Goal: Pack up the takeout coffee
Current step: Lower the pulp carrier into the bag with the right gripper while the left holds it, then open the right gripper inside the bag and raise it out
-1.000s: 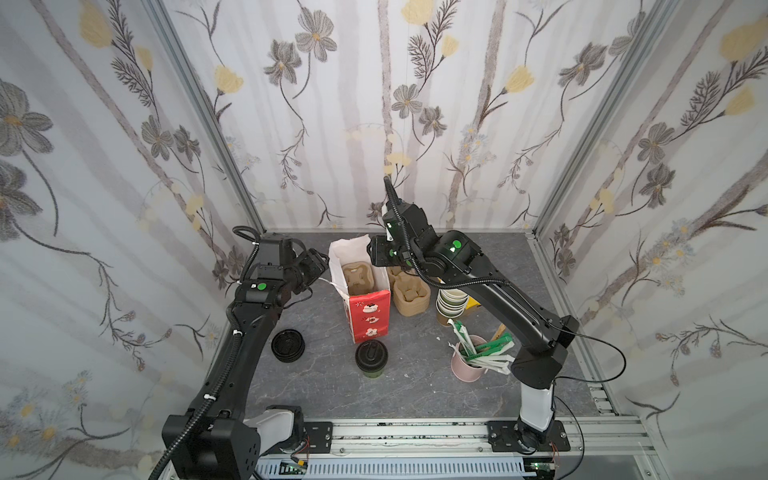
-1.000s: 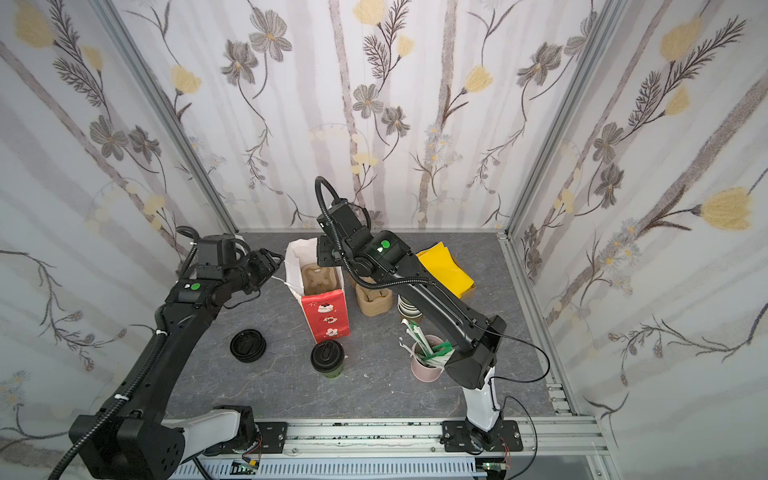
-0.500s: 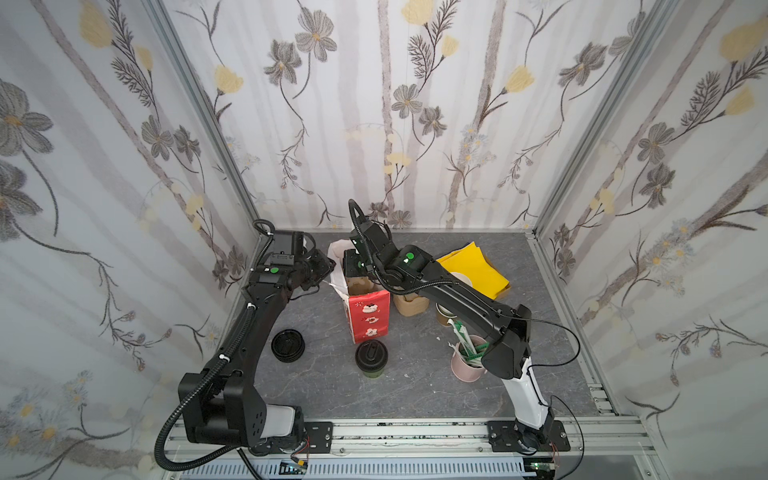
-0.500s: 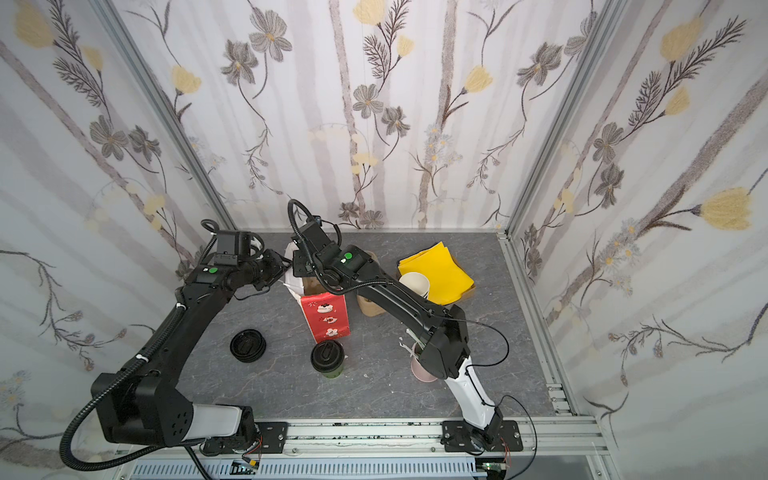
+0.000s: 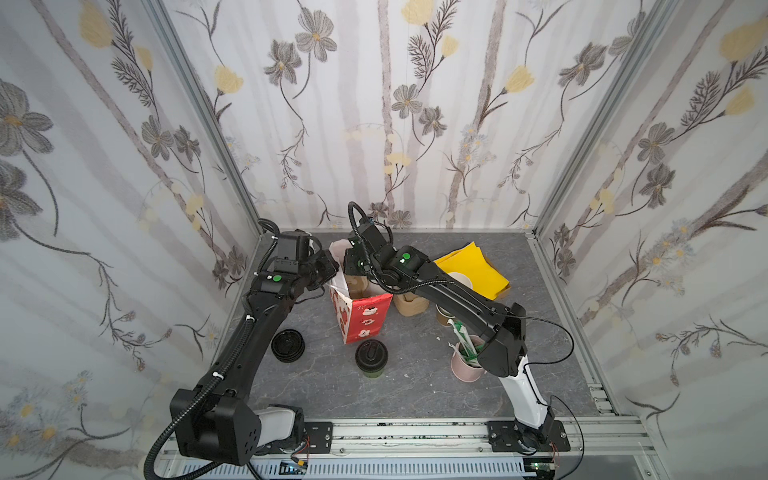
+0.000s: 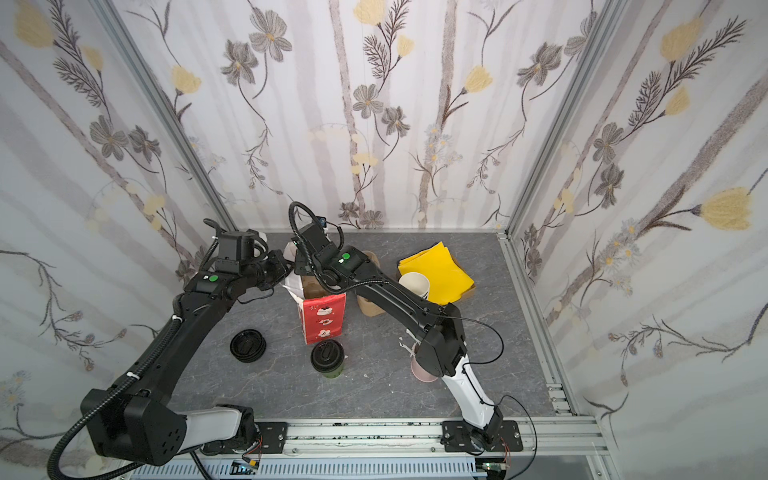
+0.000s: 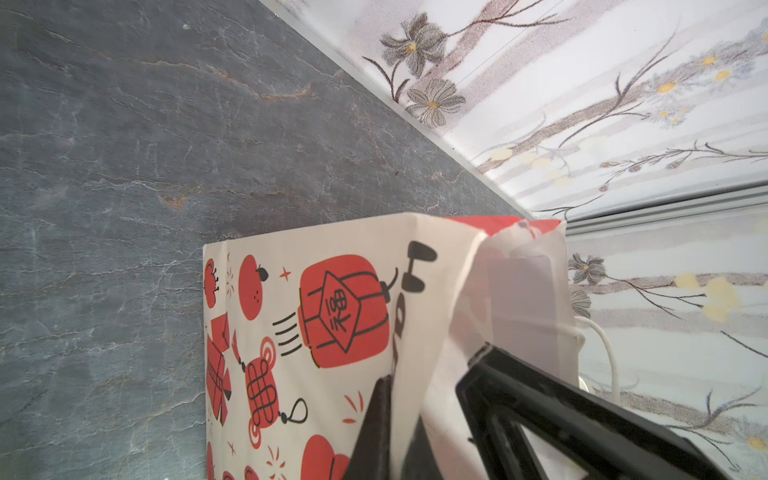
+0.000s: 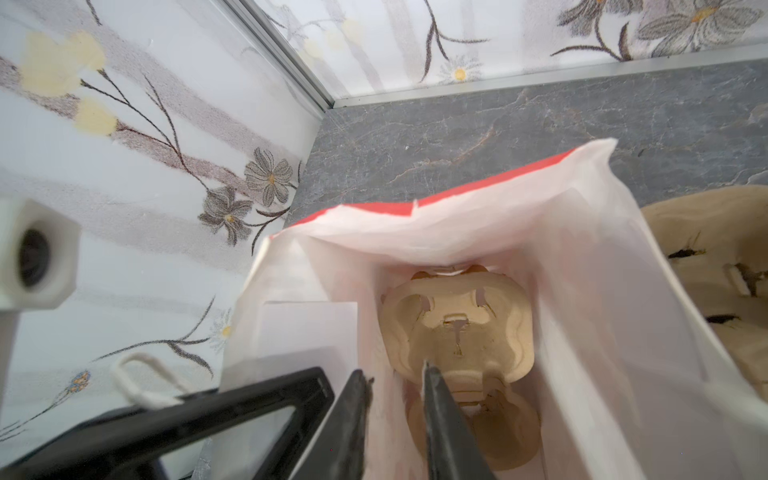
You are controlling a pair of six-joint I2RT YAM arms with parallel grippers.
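The takeout coffee (image 5: 371,358) (image 6: 327,357), dark green with a black sip lid, stands upright on the grey floor in front of the red-and-white paper bag (image 5: 361,318) (image 6: 324,318) (image 7: 332,316) (image 8: 582,270). The bag stands open with a brown pulp cup carrier (image 8: 457,332) (image 5: 357,284) at its bottom. My left gripper (image 5: 332,270) (image 6: 286,270) (image 7: 399,399) is shut on the bag's left rim. My right gripper (image 5: 351,266) (image 6: 300,270) (image 8: 392,370) hangs over the same rim. Its jaws stand a narrow gap apart, one finger inside the bag.
A second pulp carrier (image 5: 409,303) (image 6: 370,305) sits right of the bag. Further right are stacked white-lined cups (image 6: 414,284), yellow napkins (image 5: 473,270) and a pink cup of straws (image 5: 465,365). Black lids (image 5: 287,345) are stacked front left. Walls stand close behind.
Both grippers came in to the bag's left rim. The left one closed on the paper. The right one came down and leftward from above the bag's right side, its jaws narrower.
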